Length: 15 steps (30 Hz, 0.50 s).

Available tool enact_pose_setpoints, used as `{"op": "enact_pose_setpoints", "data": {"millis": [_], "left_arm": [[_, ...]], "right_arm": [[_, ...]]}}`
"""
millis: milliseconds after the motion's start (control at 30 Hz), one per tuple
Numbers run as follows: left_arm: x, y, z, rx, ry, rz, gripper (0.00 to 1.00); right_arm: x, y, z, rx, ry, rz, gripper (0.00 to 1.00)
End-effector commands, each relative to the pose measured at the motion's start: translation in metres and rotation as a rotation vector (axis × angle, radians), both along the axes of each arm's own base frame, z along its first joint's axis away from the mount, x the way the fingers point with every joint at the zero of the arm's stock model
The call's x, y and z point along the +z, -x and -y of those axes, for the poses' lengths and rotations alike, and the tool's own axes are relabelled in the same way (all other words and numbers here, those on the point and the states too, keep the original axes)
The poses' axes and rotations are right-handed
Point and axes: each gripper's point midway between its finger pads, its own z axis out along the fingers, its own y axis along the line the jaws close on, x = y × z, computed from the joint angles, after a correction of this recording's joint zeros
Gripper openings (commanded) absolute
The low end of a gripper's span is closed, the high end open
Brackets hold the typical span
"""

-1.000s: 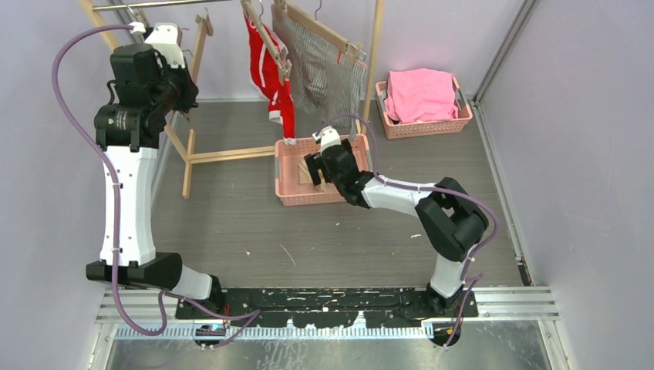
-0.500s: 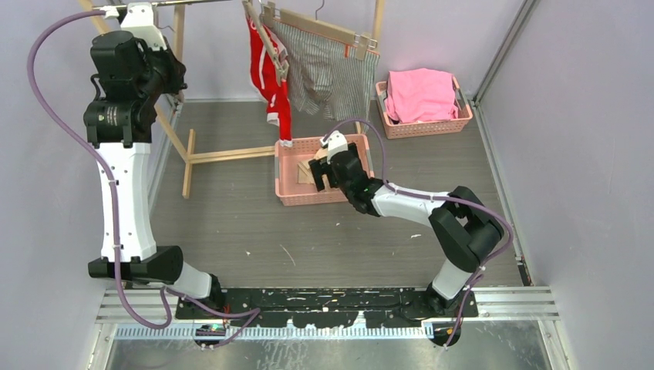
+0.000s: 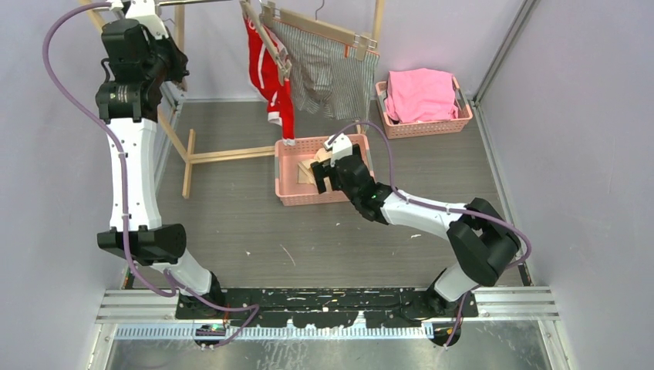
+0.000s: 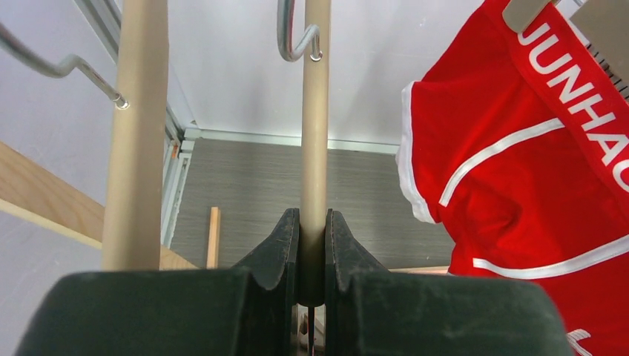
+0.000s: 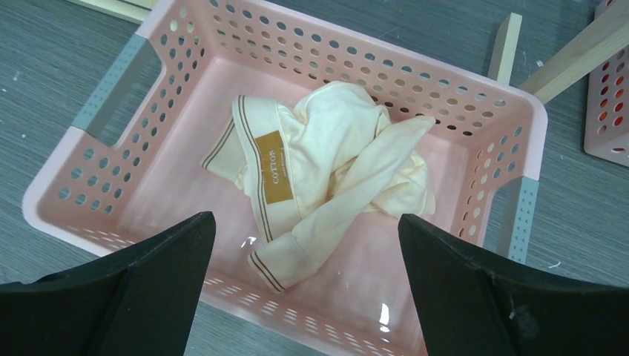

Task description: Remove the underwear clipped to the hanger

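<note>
The left gripper (image 4: 313, 222) is up at the clothes rack (image 3: 189, 142) by the far left corner of the table (image 3: 231, 223), its fingers clamped on a thin tan rod (image 4: 315, 133) with a metal hook (image 4: 295, 41) at its far end. Just to its right the red briefs (image 4: 512, 185) hang from a wooden hanger (image 3: 264, 38), and beside them the striped briefs (image 3: 332, 73) hang clipped to a second hanger (image 3: 318, 27).

The right gripper (image 5: 304, 222) hovers over the pink basket (image 5: 356, 63) in the middle of the table, fingers spread wide and holding nothing. The peach briefs (image 5: 326, 163) lie crumpled on the basket's floor, below and between the fingers.

A pink cloth (image 3: 420, 92) sits in another basket (image 3: 424, 127) at the far right corner.
</note>
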Motion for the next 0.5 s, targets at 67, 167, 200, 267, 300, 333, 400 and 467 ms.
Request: {"op": "enact_pose_setpoints", "data": {"millis": [67, 167, 200, 267, 300, 333, 400, 467], "left_arm": [[0.033, -0.001, 0.006, -0.055, 0.033, 0.124, 0.12], [0.034, 0.008, 0.014, -0.099, 0.05, 0.136, 0.22], [0.039, 0.014, 0.017, -0.11, 0.052, 0.156, 0.24], [0.047, 0.027, 0.018, -0.111, 0.049, 0.184, 0.26], [0.052, 0.035, 0.017, -0.107, 0.042, 0.197, 0.27], [0.059, 0.045, 0.016, -0.101, 0.033, 0.212, 0.3], [0.064, 0.06, 0.015, -0.095, 0.015, 0.215, 0.48], [0.069, 0.076, 0.015, -0.091, -0.006, 0.215, 0.69]], "right_arm": [[0.048, 0.002, -0.002, -0.004, -0.075, 0.1, 1.0], [0.058, 0.004, -0.001, 0.001, -0.076, 0.12, 1.0], [0.06, 0.005, -0.001, 0.002, -0.075, 0.127, 1.0], [0.067, 0.005, 0.0, -0.001, -0.072, 0.139, 1.0], [0.071, 0.006, 0.0, 0.0, -0.069, 0.14, 1.0], [0.077, 0.007, 0.0, 0.003, -0.068, 0.142, 1.0], [0.089, 0.013, -0.002, 0.017, -0.065, 0.147, 1.0], [0.104, 0.02, -0.003, 0.024, -0.067, 0.167, 1.0]]}}
